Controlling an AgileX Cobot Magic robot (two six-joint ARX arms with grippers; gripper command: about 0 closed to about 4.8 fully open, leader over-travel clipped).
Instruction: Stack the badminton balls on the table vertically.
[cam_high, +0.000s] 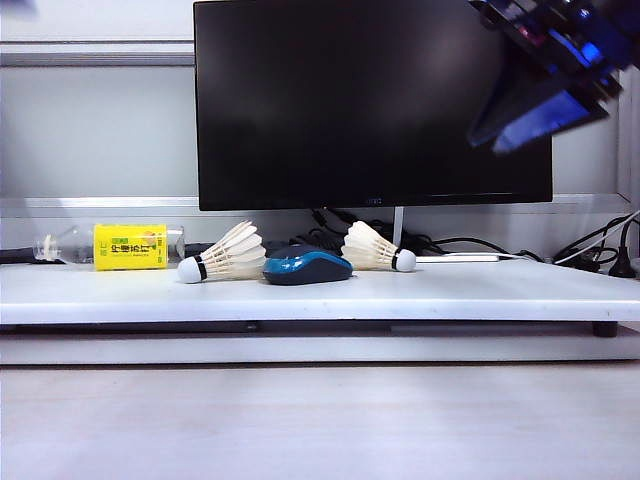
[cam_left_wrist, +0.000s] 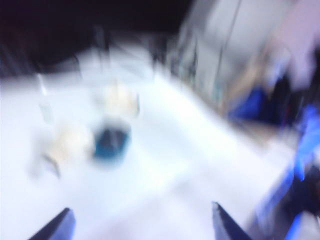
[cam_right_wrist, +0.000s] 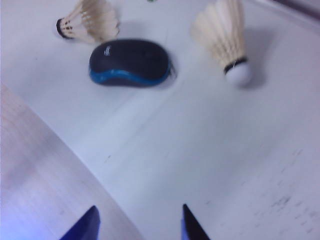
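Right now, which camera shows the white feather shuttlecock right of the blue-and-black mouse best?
The right wrist view: the white feather shuttlecock lies sharp and close, cork tip and black band clear. The exterior view shows it small, side-on. The left wrist view is too blurred to identify it.

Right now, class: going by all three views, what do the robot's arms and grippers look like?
The left gripper and right gripper each show two dark blue, pointed, wedge-shaped fingertips. In the exterior view, only a blurred right arm appears: black casing with blue parts. No cables or markings can be made out.
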